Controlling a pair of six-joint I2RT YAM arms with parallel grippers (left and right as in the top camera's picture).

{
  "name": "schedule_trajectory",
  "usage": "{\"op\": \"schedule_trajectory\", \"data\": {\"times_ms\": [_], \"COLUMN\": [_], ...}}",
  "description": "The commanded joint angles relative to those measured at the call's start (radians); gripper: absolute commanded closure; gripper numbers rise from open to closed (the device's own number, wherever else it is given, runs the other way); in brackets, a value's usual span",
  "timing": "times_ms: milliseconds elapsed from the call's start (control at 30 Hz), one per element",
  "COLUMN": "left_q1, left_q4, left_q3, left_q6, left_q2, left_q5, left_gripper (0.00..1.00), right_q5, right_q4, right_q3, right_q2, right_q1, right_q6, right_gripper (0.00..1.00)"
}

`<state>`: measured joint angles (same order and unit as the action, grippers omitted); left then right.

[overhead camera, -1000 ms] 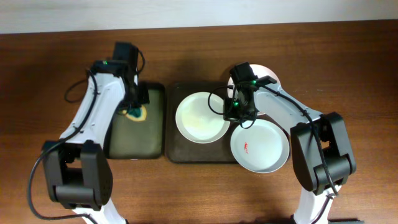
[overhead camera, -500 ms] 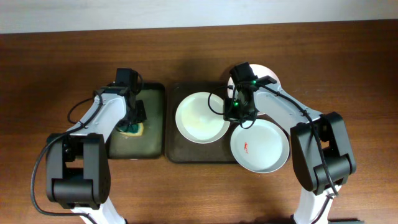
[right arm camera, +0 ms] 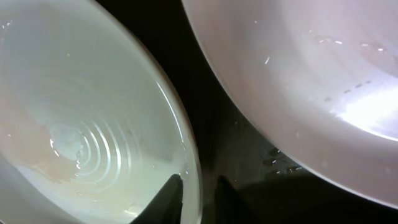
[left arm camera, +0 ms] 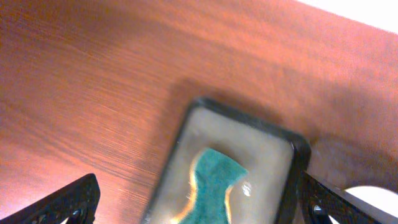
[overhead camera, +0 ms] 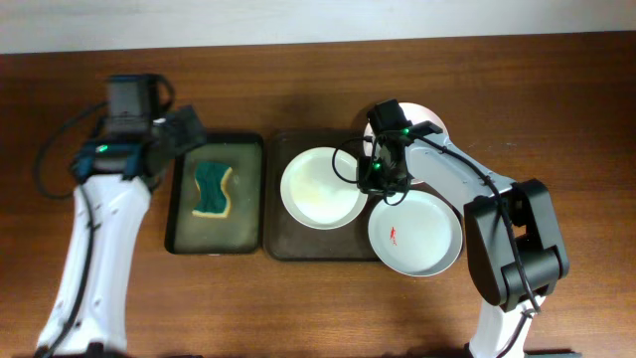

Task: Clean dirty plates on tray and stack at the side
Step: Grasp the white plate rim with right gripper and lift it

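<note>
A white plate (overhead camera: 322,187) with a faint yellowish smear lies on the dark brown tray (overhead camera: 283,244). A second plate (overhead camera: 415,231), with a red smear, overlaps the tray's right edge. Part of a third plate (overhead camera: 431,117) shows behind my right arm. My right gripper (overhead camera: 377,180) straddles the first plate's right rim. In the right wrist view one fingertip (right arm camera: 171,194) rests inside that plate (right arm camera: 81,124), and the other stands just off the rim, jaws slightly open. My left gripper (overhead camera: 186,129) hangs wide open and empty above the green sponge (overhead camera: 212,189).
The sponge (left arm camera: 211,180) lies in a smaller black tray (overhead camera: 184,234) left of the brown one, its rim (left arm camera: 249,121) showing in the left wrist view. Brown wooden table (overhead camera: 556,119) surrounds both trays. Another white plate (right arm camera: 298,74) fills the upper right of the right wrist view.
My left gripper has let go of the sponge, opened wide and lifted away to the back left. The sponge now lies uncovered on the black tray. My right arm has stayed in place.
</note>
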<state>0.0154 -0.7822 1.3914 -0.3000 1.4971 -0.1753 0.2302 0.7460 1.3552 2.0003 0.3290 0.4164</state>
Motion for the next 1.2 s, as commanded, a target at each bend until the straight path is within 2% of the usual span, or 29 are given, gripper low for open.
{"op": "schedule_trajectory", "data": {"times_ms": [0, 67, 133, 167, 200, 233, 267, 467, 700, 800, 867, 1000, 1167], "left_q1": [0.027, 0.027, 0.027, 0.027, 0.027, 0.027, 0.027, 0.027, 0.027, 0.027, 0.027, 0.027, 0.027], "left_q4": [-0.005, -0.005, -0.005, -0.005, -0.005, -0.005, -0.005, -0.005, -0.005, -0.005, -0.005, -0.005, -0.005], "left_q3": [0.0, 0.0, 0.0, 0.0, 0.0, 0.0, 0.0, 0.0, 0.0, 0.0, 0.0, 0.0, 0.0], "left_q6": [0.001, 0.001, 0.001, 0.001, 0.001, 0.001, 0.001, 0.001, 0.001, 0.001, 0.001, 0.001, 0.001], "left_q2": [-0.005, -0.004, -0.004, -0.004, -0.004, -0.004, -0.004, -0.004, -0.004, -0.004, -0.004, -0.004, -0.004], "left_q5": [-0.008, -0.008, -0.008, -0.008, -0.008, -0.008, -0.008, -0.006, -0.005, -0.006, -0.005, -0.005, -0.005], "left_gripper": [0.01, 0.01, 0.01, 0.0, 0.01, 0.01, 0.0, 0.01, 0.0, 0.01, 0.01, 0.01, 0.0], "right_q5": [0.001, -0.011, -0.013, -0.013, -0.012, -0.013, -0.013, 0.12, 0.138, 0.237, 0.237, 0.163, -0.063], "right_q4": [-0.003, -0.005, -0.035, -0.061, -0.093, -0.096, -0.096, -0.081, 0.103, 0.111, 0.101, 0.001, -0.141], "right_q3": [0.0, -0.003, -0.027, -0.048, -0.072, -0.078, -0.078, -0.024, 0.116, 0.153, 0.163, 0.163, 0.163], "right_q2": [0.005, 0.005, 0.005, 0.005, 0.005, 0.005, 0.005, -0.032, -0.092, -0.092, -0.092, -0.092, -0.092], "right_q1": [0.005, 0.005, 0.005, 0.005, 0.006, 0.006, 0.006, -0.009, -0.017, -0.017, -0.013, 0.049, 0.226], "right_q6": [-0.001, 0.0, 0.0, 0.006, 0.011, 0.01, 0.01, 0.01, 0.003, 0.003, 0.004, 0.077, 0.17], "right_gripper": [0.77, 0.71, 0.71, 0.74, 0.86, 0.94, 0.96, 0.96, 0.96, 0.96, 0.96, 0.96, 0.96]}}
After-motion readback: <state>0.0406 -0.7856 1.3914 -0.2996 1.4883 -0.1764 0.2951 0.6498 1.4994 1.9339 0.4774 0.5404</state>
